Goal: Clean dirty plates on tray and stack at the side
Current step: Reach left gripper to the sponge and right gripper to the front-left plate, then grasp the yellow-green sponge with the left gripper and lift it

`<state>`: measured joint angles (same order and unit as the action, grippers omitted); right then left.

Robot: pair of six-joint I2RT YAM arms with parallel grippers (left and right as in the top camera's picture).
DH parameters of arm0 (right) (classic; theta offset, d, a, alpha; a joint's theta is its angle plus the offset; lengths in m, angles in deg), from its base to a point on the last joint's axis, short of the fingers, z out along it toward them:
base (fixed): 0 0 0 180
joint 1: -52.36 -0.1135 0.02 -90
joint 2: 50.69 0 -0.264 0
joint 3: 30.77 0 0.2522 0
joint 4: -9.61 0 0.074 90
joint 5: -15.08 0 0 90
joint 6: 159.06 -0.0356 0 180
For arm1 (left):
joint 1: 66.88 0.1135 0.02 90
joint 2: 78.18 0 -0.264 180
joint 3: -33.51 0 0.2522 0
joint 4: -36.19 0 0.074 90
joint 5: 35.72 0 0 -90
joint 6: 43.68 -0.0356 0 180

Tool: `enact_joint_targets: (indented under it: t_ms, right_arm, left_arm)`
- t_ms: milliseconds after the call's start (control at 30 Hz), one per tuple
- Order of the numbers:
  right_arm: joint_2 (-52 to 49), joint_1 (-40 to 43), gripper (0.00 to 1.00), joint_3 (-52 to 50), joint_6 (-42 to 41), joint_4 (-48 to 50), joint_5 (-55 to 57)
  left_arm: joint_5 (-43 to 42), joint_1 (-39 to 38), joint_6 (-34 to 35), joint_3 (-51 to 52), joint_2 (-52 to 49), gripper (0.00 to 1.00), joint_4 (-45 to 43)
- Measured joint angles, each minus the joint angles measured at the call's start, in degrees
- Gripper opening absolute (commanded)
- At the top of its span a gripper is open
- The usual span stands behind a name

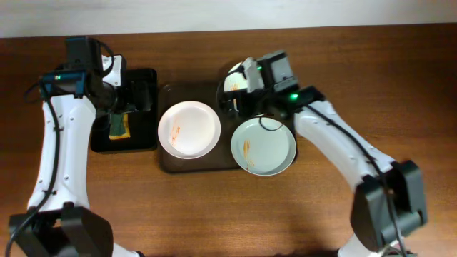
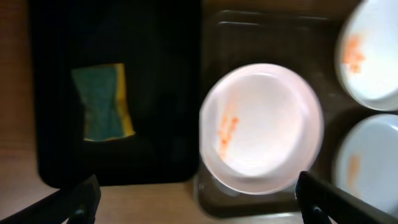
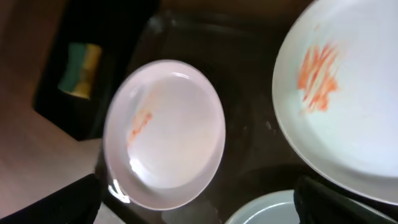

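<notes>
A: Which step is this?
B: Cleaning looks barely begun: a white round plate, a pale blue-grey round plate and a second white plate, all orange-smeared, sit unstacked on the large dark brown plastic tray
A: Next?
B: The left gripper, jaws apart and empty, must drop onto the green-and-yellow sponge in the narrow black tray; the right gripper, also spread, hovers over the plates

Plates lie on the tray, sponge to its left.
</notes>
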<state>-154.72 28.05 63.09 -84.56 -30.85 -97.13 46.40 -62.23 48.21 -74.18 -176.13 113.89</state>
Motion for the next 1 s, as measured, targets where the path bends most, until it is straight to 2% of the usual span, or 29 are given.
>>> enact_joint_targets:
  t_ms: [267,433,500,700,800,1000]
  right_arm:
    - [-8.22,-6.43,0.96,0.0,-1.31,3.63,8.13]
    - [-8.7,-8.17,0.96,0.0,-1.27,3.87,11.32]
    - [-8.7,-8.2,0.96,0.0,-1.27,4.0,12.13]
    - [-8.7,-8.2,0.97,0.0,-1.25,4.02,12.96]
    - [-8.7,-8.2,0.97,0.0,-1.27,4.0,13.09]
    - [-8.74,-8.2,0.96,0.0,-1.25,3.63,13.2]
  left_arm:
    - [8.72,0.74,2.58,0.0,-1.62,0.92,-0.11]
    - [10.8,1.9,3.58,0.13,-7.61,0.89,-0.39]
    - [11.52,2.45,3.76,0.28,-11.63,0.83,-0.98]
    - [12.02,3.43,4.22,0.92,-18.93,0.8,-2.97]
    - [12.46,4.31,4.22,1.05,-19.39,0.79,-4.07]
    - [13.86,6.34,4.44,1.03,-19.56,0.68,-6.69]
